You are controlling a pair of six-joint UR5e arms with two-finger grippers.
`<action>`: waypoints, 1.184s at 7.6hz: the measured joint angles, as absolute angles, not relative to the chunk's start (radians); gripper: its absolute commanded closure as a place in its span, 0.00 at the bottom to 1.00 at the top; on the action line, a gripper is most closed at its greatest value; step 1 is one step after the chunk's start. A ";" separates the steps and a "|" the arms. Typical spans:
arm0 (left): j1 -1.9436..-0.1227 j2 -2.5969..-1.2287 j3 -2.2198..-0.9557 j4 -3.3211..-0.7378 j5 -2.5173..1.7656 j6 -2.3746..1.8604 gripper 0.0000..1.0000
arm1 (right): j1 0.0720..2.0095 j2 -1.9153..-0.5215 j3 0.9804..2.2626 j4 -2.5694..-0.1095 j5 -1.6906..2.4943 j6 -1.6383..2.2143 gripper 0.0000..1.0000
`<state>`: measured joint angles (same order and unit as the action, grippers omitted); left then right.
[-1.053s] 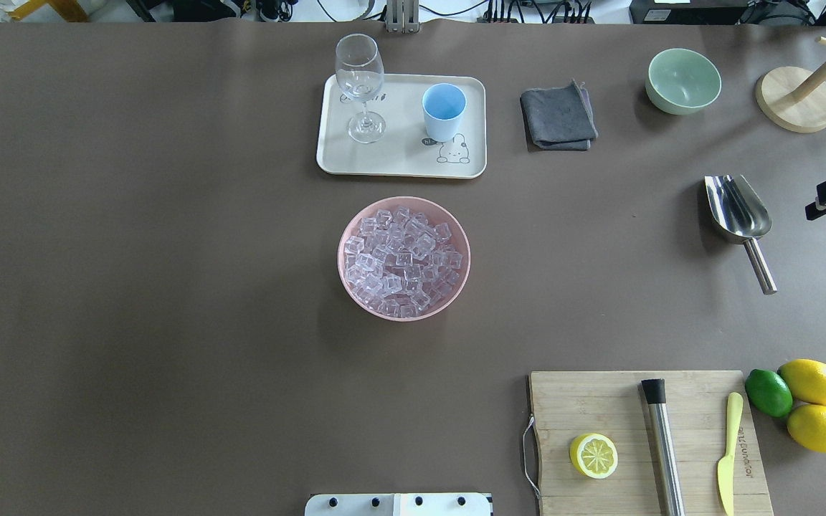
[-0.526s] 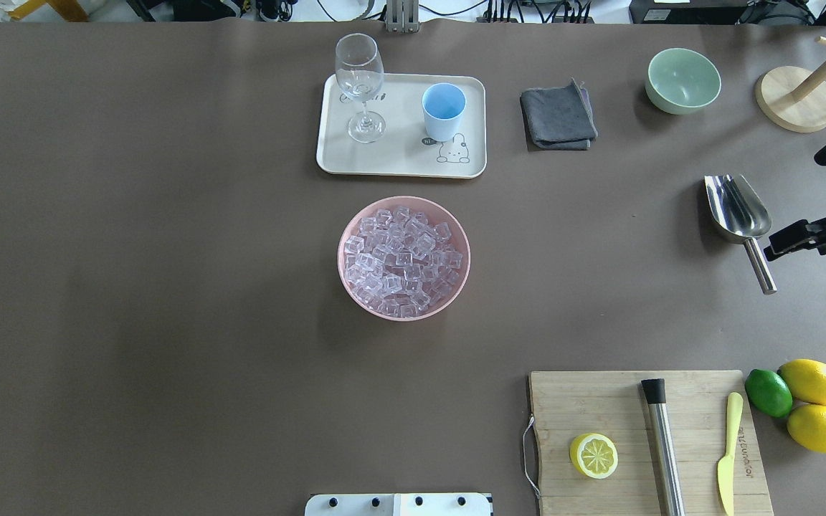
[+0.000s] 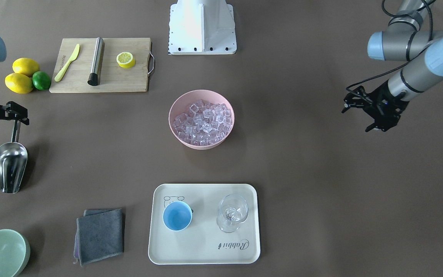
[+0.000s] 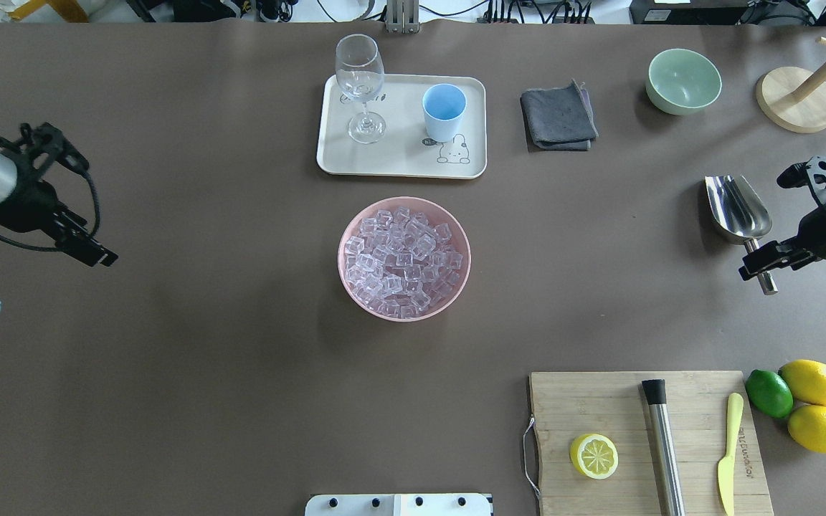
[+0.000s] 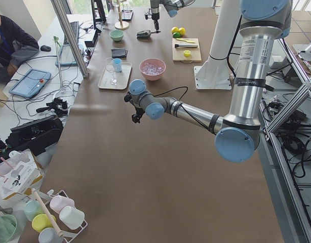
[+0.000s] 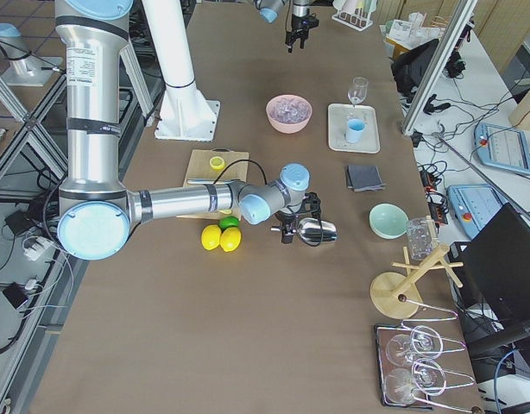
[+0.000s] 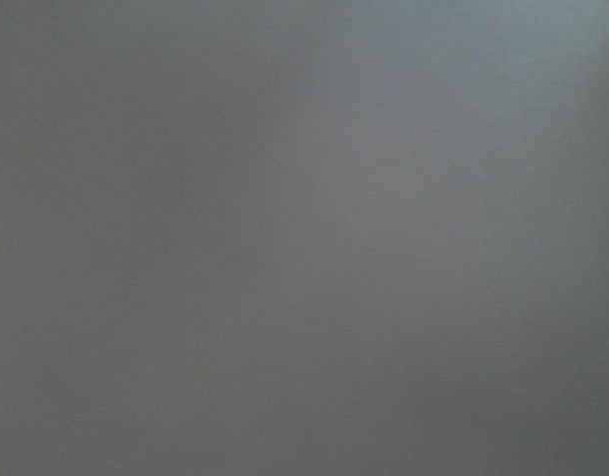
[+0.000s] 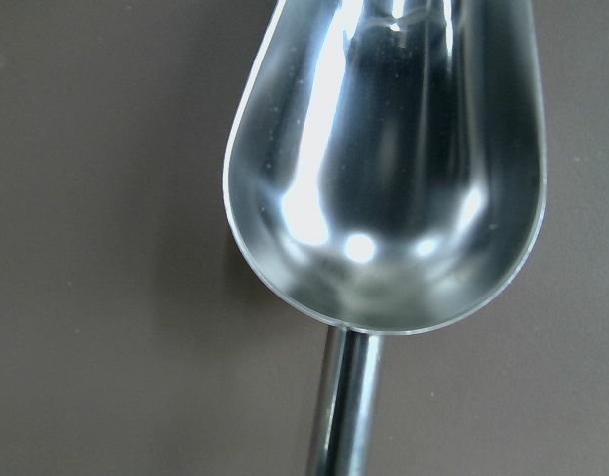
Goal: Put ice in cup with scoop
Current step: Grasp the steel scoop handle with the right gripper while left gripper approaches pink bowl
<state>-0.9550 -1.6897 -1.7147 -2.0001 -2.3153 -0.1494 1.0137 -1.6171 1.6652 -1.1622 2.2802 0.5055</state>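
The steel scoop (image 4: 736, 208) lies on the table at the right, trough away from me; it also shows in the front view (image 3: 10, 169) and fills the right wrist view (image 8: 384, 178). My right gripper (image 4: 761, 226) is open above the scoop's handle; I cannot tell whether it touches. The ice (image 4: 402, 261) fills a pink bowl (image 4: 342, 251) at the table's centre. The light-blue cup (image 4: 444, 111) stands empty on a cream tray (image 4: 399, 161). My left gripper (image 4: 72, 197) is open and empty over bare table at the left.
A wine glass (image 4: 361, 79) stands on the tray beside the cup. A grey cloth (image 4: 558, 115), green bowl (image 4: 683, 80) and wooden stand (image 4: 796, 107) are at the back right. A cutting board (image 4: 621, 401) and lemons (image 4: 814, 405) are front right.
My right gripper has moved in from the right edge and back toward me, from beside the scoop's trough to over its handle. My left arm has come into view at the left.
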 measured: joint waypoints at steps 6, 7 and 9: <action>-0.592 -1.808 -1.721 -2.208 -2.047 -0.151 0.02 | 0.997 -1.576 1.605 -1.174 2.290 0.504 1.00; -0.584 -1.828 -1.722 -2.212 -2.037 -0.150 0.02 | 0.998 -1.575 1.619 -1.202 2.307 0.504 1.00; -0.543 -1.849 -1.722 -2.234 -1.960 -0.150 0.02 | 1.029 -1.590 1.765 -1.346 2.335 0.503 1.00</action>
<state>-0.5426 -1.8488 -1.7220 -2.2339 -1.9595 -0.1497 1.0294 -1.5897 1.7646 -1.3463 2.3354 0.5025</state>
